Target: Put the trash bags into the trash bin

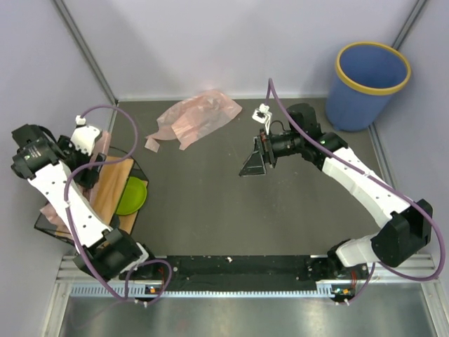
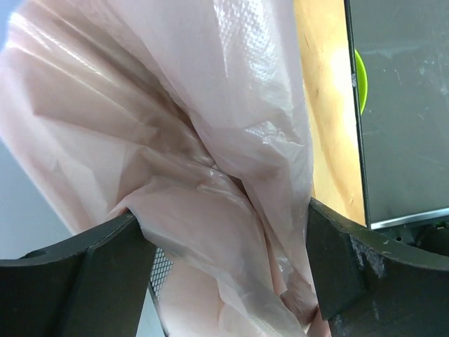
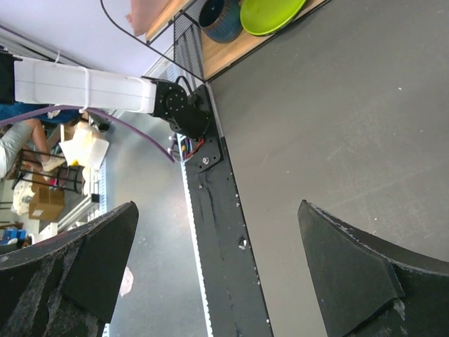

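The round blue trash bin, yellow-rimmed and tapering, stands at the far right corner of the desk, showing only its blue inside. A wire-sided wooden tray on the left holds a green bowl. Above the tray, the left tool has its jaws wide apart, with a crinkly, translucent pink trash bag bunched loosely between them. A second trash bag lies crumpled on the far desk, well apart from the bin. The right tool hovers over mid-desk, fully spread and empty.

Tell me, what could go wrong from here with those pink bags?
The left tool stands wide around one pink bag; it may slip out, far from the blue bin. The other bag lies crumpled on the table; the open right tool may pinch just a fold.
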Action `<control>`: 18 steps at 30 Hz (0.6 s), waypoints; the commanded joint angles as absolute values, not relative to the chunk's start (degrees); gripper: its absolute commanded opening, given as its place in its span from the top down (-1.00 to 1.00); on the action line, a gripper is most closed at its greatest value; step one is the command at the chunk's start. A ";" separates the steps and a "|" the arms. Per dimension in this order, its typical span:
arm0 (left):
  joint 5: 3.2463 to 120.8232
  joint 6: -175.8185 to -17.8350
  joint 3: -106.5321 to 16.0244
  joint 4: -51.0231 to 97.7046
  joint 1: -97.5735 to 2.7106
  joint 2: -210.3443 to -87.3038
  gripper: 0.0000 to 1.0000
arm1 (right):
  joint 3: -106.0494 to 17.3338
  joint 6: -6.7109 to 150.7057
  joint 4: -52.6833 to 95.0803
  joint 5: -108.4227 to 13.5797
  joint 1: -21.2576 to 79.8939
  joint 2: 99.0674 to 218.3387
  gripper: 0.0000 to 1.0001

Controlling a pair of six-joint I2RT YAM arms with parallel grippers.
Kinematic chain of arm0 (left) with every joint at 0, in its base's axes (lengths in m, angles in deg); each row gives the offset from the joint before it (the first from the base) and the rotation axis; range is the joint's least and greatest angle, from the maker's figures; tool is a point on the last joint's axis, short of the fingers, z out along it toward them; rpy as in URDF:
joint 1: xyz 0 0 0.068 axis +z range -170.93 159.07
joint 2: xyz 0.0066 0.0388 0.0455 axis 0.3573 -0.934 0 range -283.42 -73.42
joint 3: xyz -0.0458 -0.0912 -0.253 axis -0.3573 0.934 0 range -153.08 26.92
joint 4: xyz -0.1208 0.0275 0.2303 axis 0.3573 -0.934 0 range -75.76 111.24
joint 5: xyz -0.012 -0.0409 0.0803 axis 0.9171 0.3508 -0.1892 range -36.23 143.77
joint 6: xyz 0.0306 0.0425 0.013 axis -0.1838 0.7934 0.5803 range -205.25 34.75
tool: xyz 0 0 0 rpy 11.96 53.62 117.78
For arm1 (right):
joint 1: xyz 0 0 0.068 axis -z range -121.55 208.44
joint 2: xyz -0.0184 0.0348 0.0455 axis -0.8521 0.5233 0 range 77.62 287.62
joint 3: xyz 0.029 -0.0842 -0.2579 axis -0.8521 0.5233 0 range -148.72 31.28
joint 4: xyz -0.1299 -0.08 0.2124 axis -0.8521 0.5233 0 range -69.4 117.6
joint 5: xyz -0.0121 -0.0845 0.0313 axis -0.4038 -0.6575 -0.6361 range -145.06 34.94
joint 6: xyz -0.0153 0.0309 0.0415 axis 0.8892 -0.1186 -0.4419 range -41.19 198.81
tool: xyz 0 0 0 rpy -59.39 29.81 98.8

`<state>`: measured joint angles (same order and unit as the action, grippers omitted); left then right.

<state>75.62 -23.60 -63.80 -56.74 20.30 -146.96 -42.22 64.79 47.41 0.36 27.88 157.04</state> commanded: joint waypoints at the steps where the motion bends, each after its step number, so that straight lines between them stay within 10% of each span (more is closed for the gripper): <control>1: 78.56 -24.35 -67.30 -66.74 20.82 -144.26 -0.71 | -43.34 65.63 47.23 1.89 28.03 157.60 -0.98; 18: 80.31 -22.23 -61.42 -63.58 20.03 -137.32 -0.93 | -43.70 66.51 48.29 2.42 27.95 158.48 -0.98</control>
<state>77.15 -24.43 -63.47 -56.65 20.28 -139.76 -42.22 65.01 48.15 1.12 27.88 158.07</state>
